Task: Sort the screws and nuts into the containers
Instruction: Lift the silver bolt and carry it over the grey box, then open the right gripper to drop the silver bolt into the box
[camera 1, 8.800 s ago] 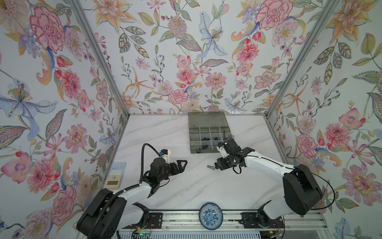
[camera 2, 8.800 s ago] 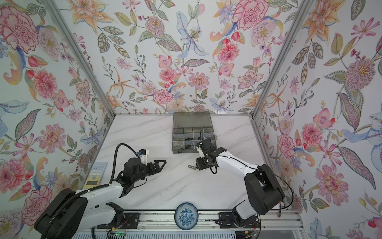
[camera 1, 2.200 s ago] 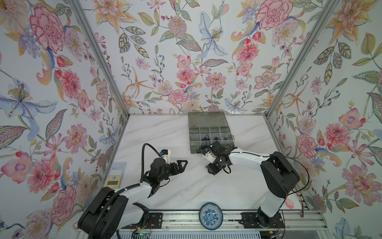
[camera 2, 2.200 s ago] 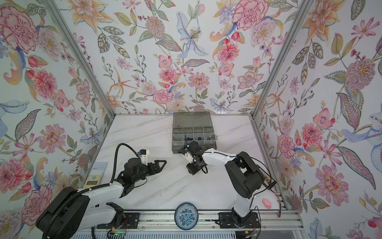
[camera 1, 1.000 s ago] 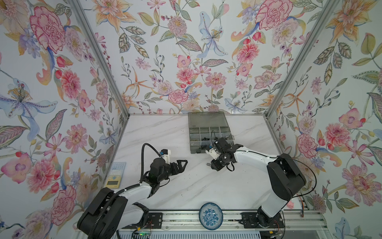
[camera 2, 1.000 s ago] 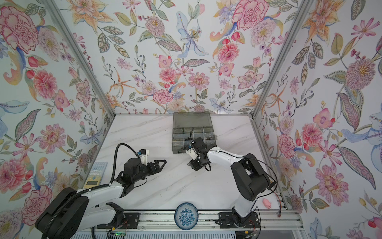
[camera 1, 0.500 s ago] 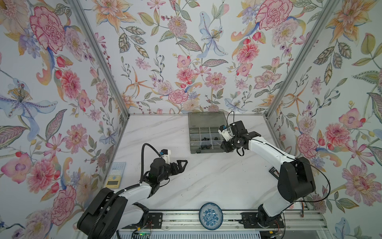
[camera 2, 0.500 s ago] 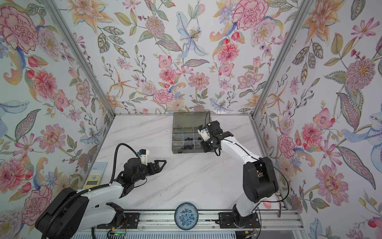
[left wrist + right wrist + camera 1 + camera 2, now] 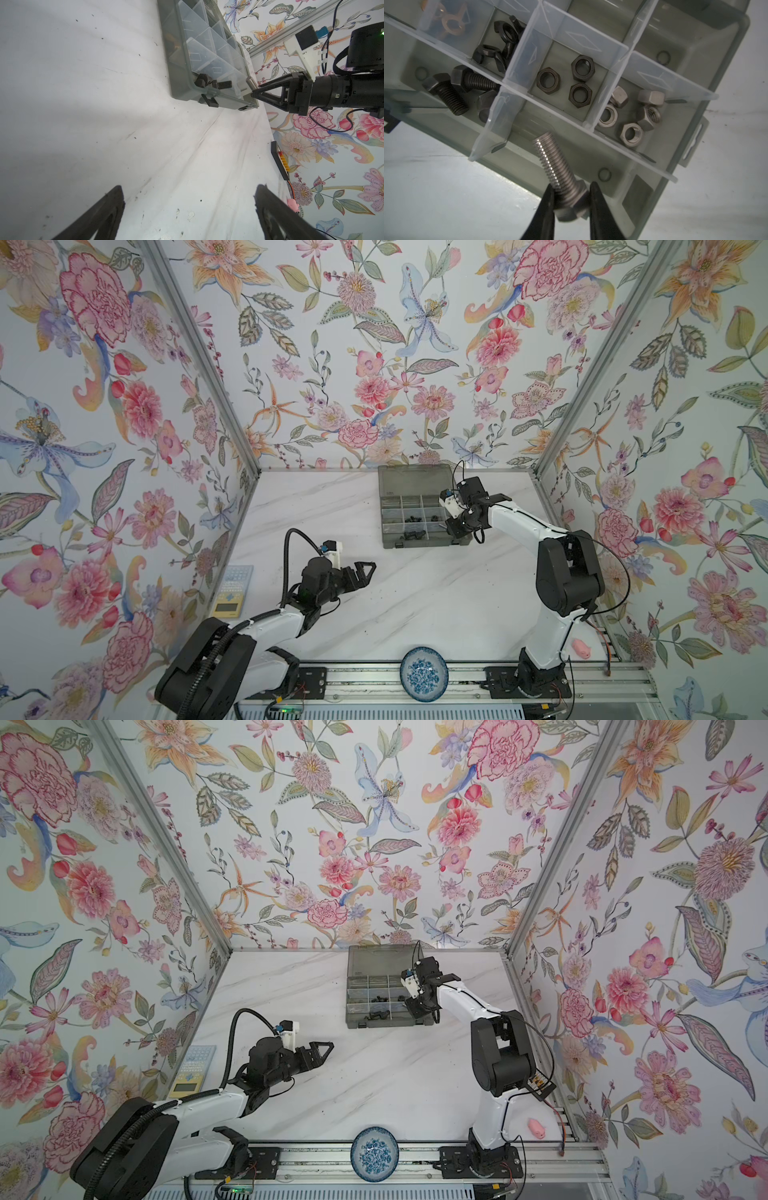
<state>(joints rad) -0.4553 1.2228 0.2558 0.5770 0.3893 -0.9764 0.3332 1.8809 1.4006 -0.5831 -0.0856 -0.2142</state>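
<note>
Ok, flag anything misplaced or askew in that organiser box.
Nothing in the organiser box looks misplaced. Only the silver screw sits askew, pinched near its head in the right tool.

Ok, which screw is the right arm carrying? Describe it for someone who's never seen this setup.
Find the grey organiser box at the back of the marble table; the right arm reaches to its right edge. Its jaws pinch a silver screw near the head. Unlike the black screws lying in the box, it is bright.
</note>
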